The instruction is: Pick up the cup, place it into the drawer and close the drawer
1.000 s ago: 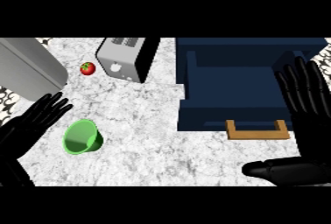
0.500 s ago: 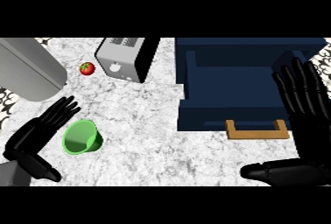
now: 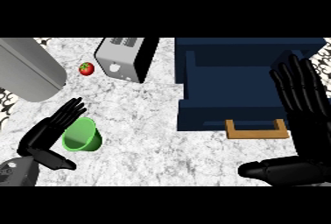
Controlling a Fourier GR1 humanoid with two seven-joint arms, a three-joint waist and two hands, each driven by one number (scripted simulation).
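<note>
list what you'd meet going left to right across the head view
black left hand → green plastic cup → silver toaster → open dark blue drawer → wooden drawer handle → black right hand

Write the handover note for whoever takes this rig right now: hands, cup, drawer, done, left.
Left hand: open, fingers straight, beside the light green plastic cup at its left; no grasp yet.
Right hand: open, resting at the view's right edge, over the right side of the drawer.
Cup: on the white marble counter, left of the dark blue open drawer with its wooden handle.
Done: nothing yet.
Left: grasp cup, place it in the drawer, close the drawer.
</note>
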